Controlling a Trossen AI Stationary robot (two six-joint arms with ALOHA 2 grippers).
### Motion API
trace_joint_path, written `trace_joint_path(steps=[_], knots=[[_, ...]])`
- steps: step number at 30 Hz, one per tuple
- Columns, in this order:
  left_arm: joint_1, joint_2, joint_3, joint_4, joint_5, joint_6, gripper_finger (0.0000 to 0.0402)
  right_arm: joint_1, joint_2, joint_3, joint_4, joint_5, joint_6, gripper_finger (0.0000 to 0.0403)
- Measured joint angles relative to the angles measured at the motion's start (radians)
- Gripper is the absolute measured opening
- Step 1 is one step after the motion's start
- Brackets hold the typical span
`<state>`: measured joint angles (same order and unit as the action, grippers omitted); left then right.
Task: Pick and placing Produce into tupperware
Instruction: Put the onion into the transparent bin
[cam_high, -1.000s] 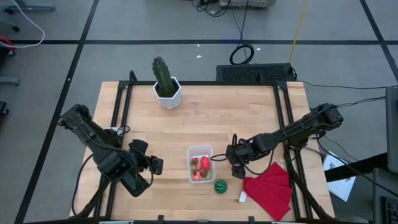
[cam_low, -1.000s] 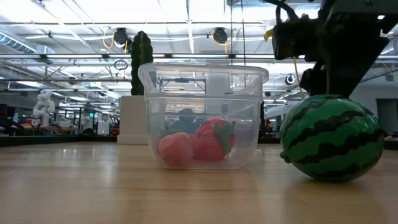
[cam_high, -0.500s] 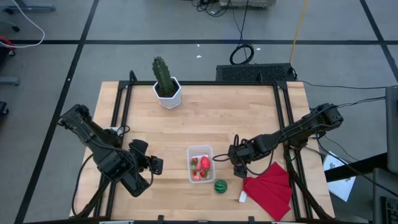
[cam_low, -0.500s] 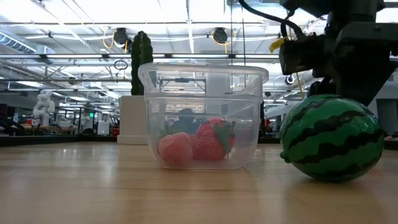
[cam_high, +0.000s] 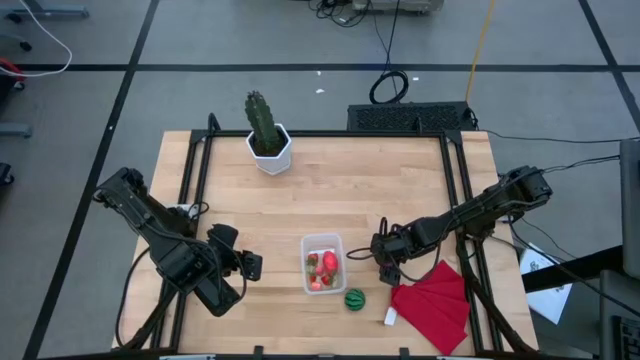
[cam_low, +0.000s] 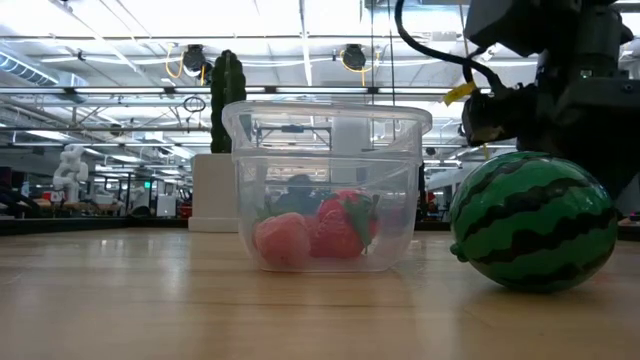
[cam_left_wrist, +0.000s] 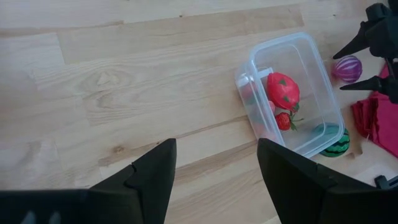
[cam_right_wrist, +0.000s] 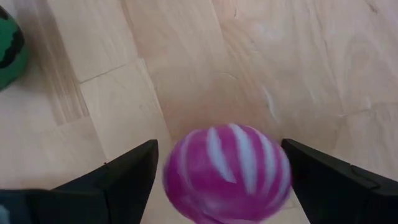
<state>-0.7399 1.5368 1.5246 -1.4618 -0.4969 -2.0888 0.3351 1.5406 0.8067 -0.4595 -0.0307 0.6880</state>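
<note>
The clear tupperware (cam_high: 322, 262) sits near the table's near edge with red strawberry pieces (cam_low: 340, 225) and a darker piece inside. The green striped ball (cam_high: 354, 298) rests on the wood just to its right (cam_low: 533, 222). A purple, white-striped ball (cam_right_wrist: 227, 171) lies on the table right of the tupperware (cam_left_wrist: 348, 67). My right gripper (cam_right_wrist: 219, 144) is open and low over it, one finger on either side, with gaps showing. My left gripper (cam_left_wrist: 216, 144) is open and hovers left of the tupperware (cam_high: 250, 265).
A folded red cloth (cam_high: 432, 300) lies right of the striped ball, with a small white piece (cam_high: 391, 317) at its left corner. A cactus in a white pot (cam_high: 268, 140) stands at the far edge. Bare wood lies between it and the tupperware.
My right gripper has shifted slightly toward the table's right and near edges and come down around the purple ball. The tupperware, its contents and the green striped ball have stayed put.
</note>
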Motion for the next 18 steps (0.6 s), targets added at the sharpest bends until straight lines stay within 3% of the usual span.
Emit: trace_joint_path(steps=[18], knots=[[0.0, 0.0, 0.0, 0.0, 0.0, 0.0, 0.023, 0.0, -0.001, -0.008, 0.019, 0.0, -0.026, 0.0329]])
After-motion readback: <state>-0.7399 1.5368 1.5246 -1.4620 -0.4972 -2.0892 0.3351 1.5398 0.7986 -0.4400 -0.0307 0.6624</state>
